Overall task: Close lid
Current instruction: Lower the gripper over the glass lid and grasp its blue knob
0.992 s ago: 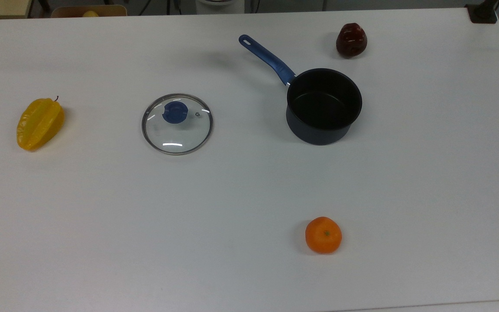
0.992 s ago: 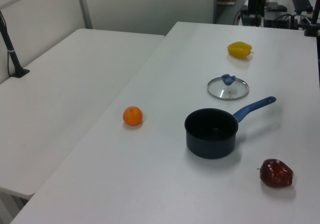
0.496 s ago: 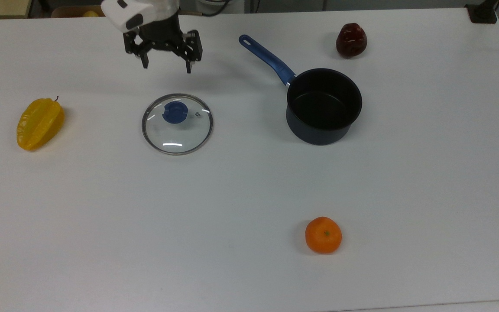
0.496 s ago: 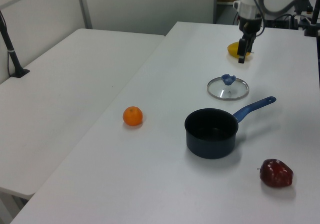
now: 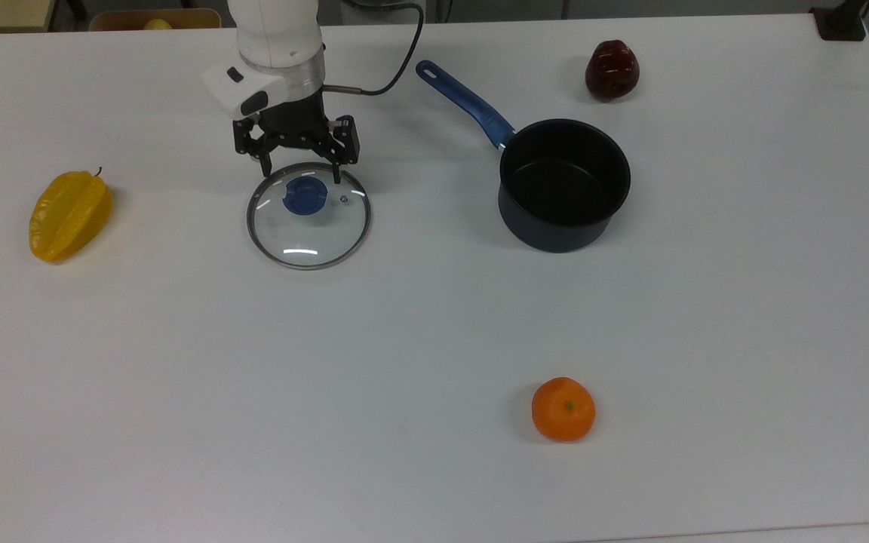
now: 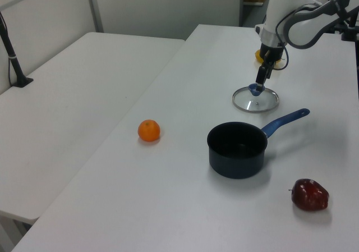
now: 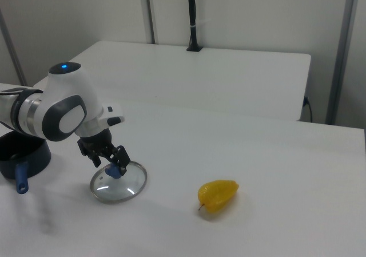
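The round glass lid (image 5: 308, 226) with a metal rim and blue knob (image 5: 304, 195) lies flat on the white table (image 5: 434, 317), left of the pot in the top view. The dark pot (image 5: 564, 183) stands uncovered and empty, its blue handle (image 5: 465, 99) pointing to the top view's upper left. My gripper (image 5: 301, 175) hangs open right over the knob, one finger to each side of it. In the left view the gripper (image 6: 259, 85) reaches down to the lid (image 6: 256, 100). The right view shows the gripper (image 7: 112, 163) just above the lid (image 7: 119, 182).
A yellow star fruit (image 5: 70, 215) lies at the top view's left, a dark red fruit (image 5: 612, 69) behind the pot, and an orange (image 5: 563, 408) near the front. A second white table (image 6: 67, 106) stands beside this one.
The arm came into view from the table's far side and dropped toward the lid. It now stands over the knob, still open. Lid and pot have not moved.
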You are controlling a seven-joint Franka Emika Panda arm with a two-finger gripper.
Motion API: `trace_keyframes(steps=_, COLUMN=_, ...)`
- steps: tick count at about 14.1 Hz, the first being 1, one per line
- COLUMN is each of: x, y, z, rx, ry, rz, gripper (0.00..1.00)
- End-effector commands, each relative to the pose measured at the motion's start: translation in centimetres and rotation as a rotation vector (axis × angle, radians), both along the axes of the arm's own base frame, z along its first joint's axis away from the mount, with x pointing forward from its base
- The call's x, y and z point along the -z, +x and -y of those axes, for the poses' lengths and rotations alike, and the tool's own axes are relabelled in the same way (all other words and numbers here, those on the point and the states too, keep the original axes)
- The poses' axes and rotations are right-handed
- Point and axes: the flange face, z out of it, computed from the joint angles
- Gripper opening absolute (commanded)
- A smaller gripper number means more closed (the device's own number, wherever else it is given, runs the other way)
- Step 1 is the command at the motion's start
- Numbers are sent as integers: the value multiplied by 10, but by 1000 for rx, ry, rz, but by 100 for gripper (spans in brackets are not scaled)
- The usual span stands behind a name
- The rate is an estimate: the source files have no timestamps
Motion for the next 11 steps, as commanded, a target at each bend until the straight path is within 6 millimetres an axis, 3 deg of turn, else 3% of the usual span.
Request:
trace_keyframes(steps=1, x=16, y=8, z=-5, rx=-24, ry=7, rz=35, gripper=100)
trace_keyframes(steps=3, x=24, y=12, z=-13, rx=-38, ry=8, rz=43, gripper=97)
trace_keyframes(steps=7, x=25, y=14, z=-14, rx=-38, ry=9, rz=43, gripper=69)
trace_keyframes(steps=10, x=18, y=18, z=-13, rx=-32, ry=9, rz=58, gripper=64)
trace_keyframes(steps=11, x=16, y=19, z=-12, rx=-30, ry=9, rz=61, gripper=58)
